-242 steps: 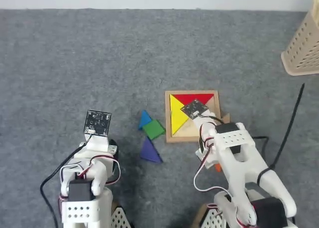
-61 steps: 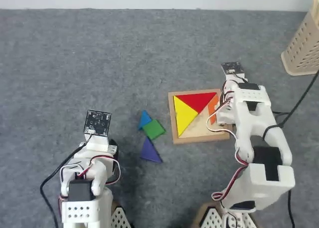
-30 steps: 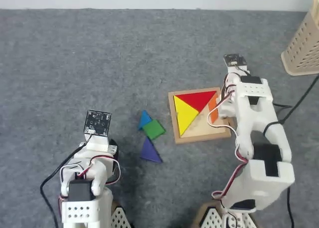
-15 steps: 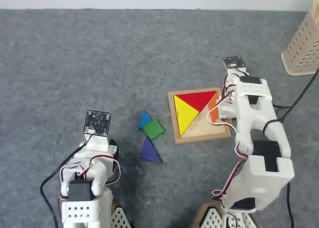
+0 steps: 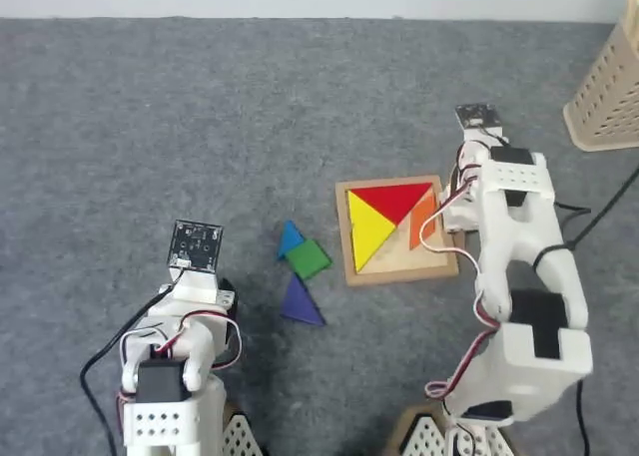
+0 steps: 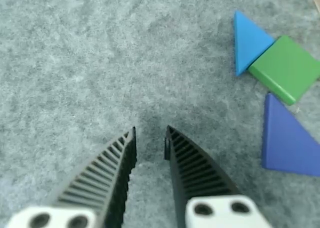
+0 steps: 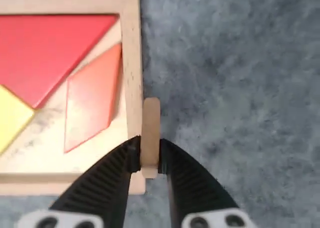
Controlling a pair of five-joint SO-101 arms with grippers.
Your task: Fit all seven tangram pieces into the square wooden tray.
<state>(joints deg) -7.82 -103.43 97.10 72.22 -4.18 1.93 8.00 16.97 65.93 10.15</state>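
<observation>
Broadly, the grey desk (image 5: 150, 107) carries the square wooden tray (image 5: 399, 275), which holds the red triangle (image 5: 396, 199), yellow triangle (image 5: 365, 231) and orange parallelogram (image 5: 423, 220). Near its left side lie the purple triangle (image 6: 287, 140), green square (image 6: 286, 68) and blue triangle (image 6: 247, 41). The right gripper (image 7: 148, 142) is clenched on a tan piece (image 7: 151, 118) held on edge just outside the rim, probably so it can be tipped in. The left gripper (image 6: 150, 130) hangs slightly parted and empty.

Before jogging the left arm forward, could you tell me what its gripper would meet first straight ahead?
Probably only grey carpet; the left gripper points clear of the blue triangle and green square beside its line.
</observation>
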